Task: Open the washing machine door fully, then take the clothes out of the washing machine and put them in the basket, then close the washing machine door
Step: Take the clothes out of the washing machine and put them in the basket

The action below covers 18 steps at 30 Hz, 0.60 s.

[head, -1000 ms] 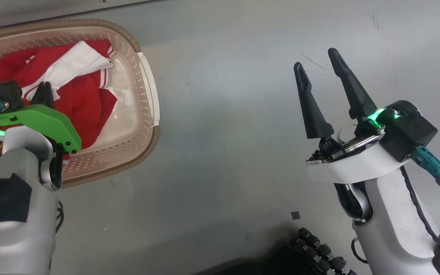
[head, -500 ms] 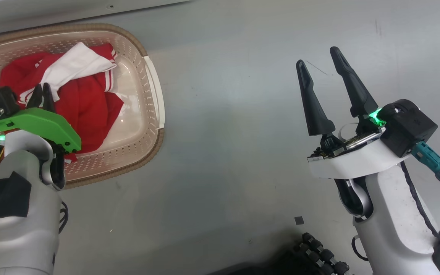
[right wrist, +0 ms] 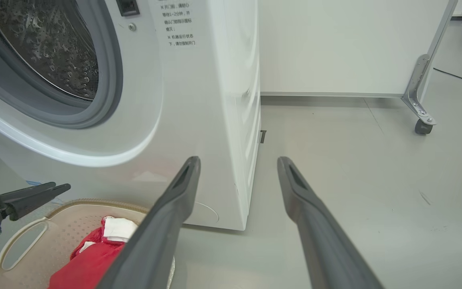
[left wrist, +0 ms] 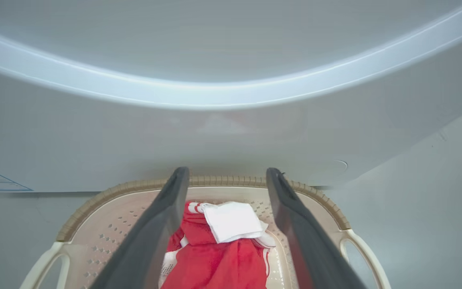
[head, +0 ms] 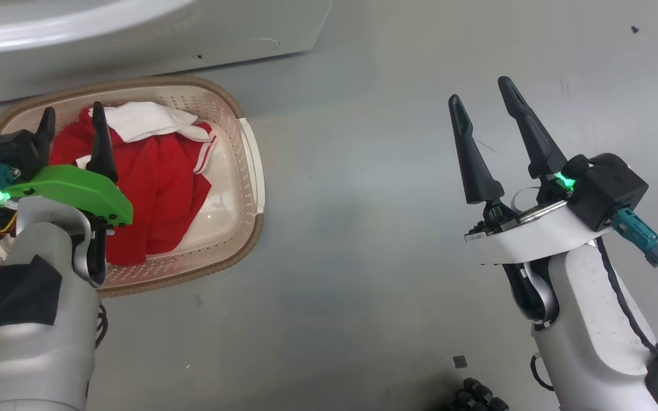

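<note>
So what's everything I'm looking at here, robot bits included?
washing machine: one, white, at the back
drum: one, steel, inside the grey rubber ring
floor: grey, bare at right
basket: one, cream with brown rim, on the floor before the machine
clothes: one red garment with white trim, in the basket
panel: one, white, on a castor, beyond the machine
cable: one, black, on the floor, far right
left gripper: one, dark fingers, open, over the basket
right gripper: one, dark fingers, open, over bare floor
</note>
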Tool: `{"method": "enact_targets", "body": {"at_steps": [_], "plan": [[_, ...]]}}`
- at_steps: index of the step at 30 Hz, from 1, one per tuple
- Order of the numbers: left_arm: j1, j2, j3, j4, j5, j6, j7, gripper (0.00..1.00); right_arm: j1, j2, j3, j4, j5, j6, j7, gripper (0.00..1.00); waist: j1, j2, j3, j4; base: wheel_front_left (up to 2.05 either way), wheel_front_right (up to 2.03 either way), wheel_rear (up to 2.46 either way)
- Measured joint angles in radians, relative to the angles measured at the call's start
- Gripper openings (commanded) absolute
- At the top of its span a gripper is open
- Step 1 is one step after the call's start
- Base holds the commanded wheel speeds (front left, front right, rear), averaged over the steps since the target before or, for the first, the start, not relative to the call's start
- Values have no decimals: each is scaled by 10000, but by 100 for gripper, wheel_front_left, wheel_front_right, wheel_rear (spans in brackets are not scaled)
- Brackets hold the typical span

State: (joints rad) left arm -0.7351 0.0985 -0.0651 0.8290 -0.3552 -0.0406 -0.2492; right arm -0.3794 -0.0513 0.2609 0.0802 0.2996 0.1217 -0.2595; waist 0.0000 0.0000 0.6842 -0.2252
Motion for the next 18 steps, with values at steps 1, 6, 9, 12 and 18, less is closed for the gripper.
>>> {"method": "enact_targets", "body": {"at_steps": [1,6,9,12,18], "plan": [[11,-15,-19,-54,61,-4,-19,100,8,0,-25,56,-27,0,0,100,0,0,-113,26,0,0,0],[252,-169,-113,-493,234,-90,-75,100,223,-4,-173,219,-109,0,0,100,0,0,-691,173,0,0,0],[498,-192,-194,-863,353,-90,-75,100,325,-2,-186,314,-109,0,0,100,0,0,-1055,267,0,0,0],[760,-221,-153,-1661,416,-90,-75,100,459,2,-291,437,-146,0,0,100,0,0,-1430,361,0,0,0],[1373,-324,-125,-2849,761,-84,-75,100,839,2,-617,633,-309,-10,0,100,0,0,-2196,572,0,0,0]]}}
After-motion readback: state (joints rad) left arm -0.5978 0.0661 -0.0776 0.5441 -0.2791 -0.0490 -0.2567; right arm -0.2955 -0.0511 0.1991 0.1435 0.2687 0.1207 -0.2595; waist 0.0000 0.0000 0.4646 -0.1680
